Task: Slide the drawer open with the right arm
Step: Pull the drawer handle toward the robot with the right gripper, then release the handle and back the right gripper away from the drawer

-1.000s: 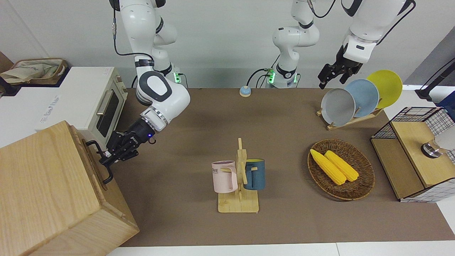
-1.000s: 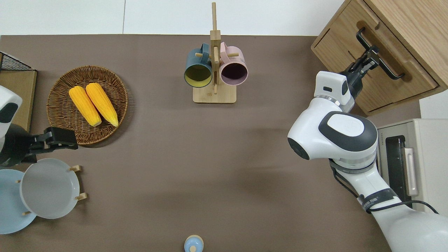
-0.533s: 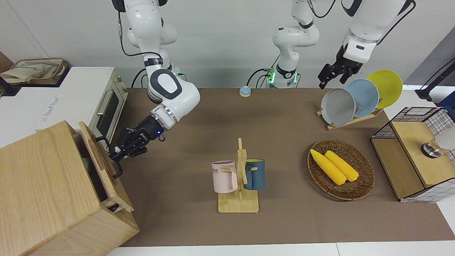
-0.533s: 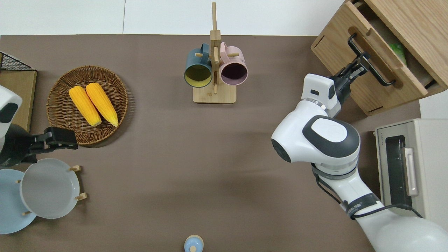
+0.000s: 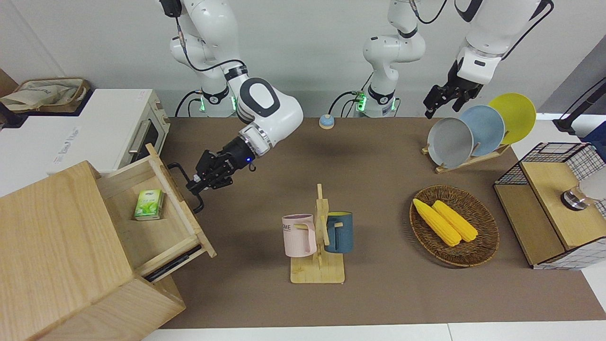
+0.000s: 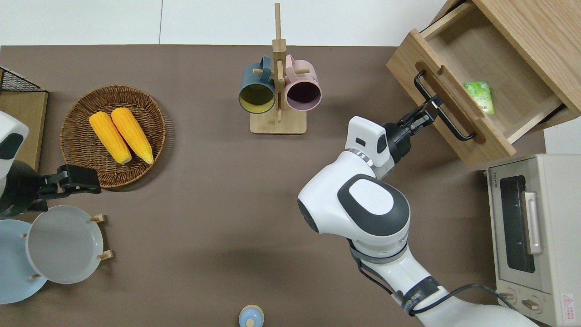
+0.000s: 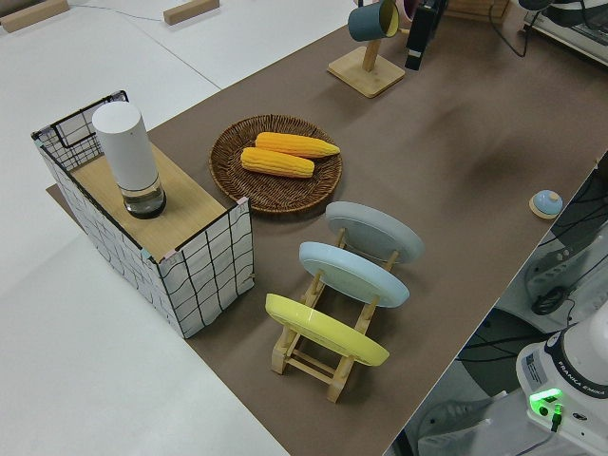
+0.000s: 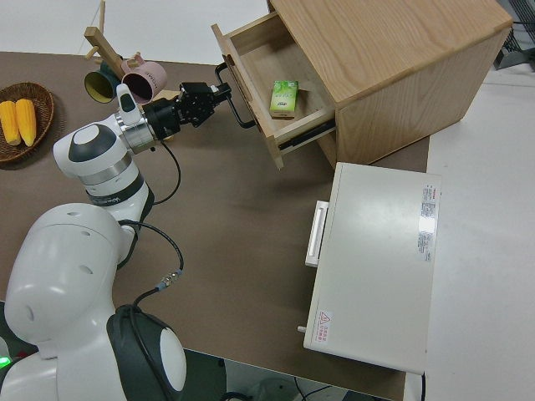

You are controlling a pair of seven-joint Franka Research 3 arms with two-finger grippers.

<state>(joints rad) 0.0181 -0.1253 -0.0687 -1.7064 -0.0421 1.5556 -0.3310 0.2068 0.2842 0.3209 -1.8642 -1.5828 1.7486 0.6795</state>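
The light-wood drawer (image 5: 156, 232) (image 6: 499, 68) (image 8: 259, 58) stands pulled well out of the pale wooden cabinet (image 5: 57, 237) (image 6: 535, 27) (image 8: 384, 50) at the right arm's end of the table. A small green packet (image 5: 149, 205) (image 6: 480, 95) (image 8: 285, 96) lies on the drawer's floor. My right gripper (image 5: 194, 184) (image 6: 433, 108) (image 8: 219, 92), with its blue light on, is shut on the middle of the drawer's black bar handle (image 5: 177, 169) (image 6: 456, 127) (image 8: 238, 113). The left arm is parked.
A white toaster oven (image 5: 137, 137) (image 6: 526, 227) (image 8: 376, 259) stands beside the cabinet, nearer to the robots. Mid-table is a mug rack (image 5: 318, 237) (image 6: 278, 72). A corn basket (image 5: 454, 225), plate rack (image 5: 473, 130) and wire-mesh box (image 5: 549, 203) sit toward the left arm's end.
The right gripper has pulled the handle toward the table's middle. The drawer went from closed to well open, uncovering the green packet. The left arm has not moved.
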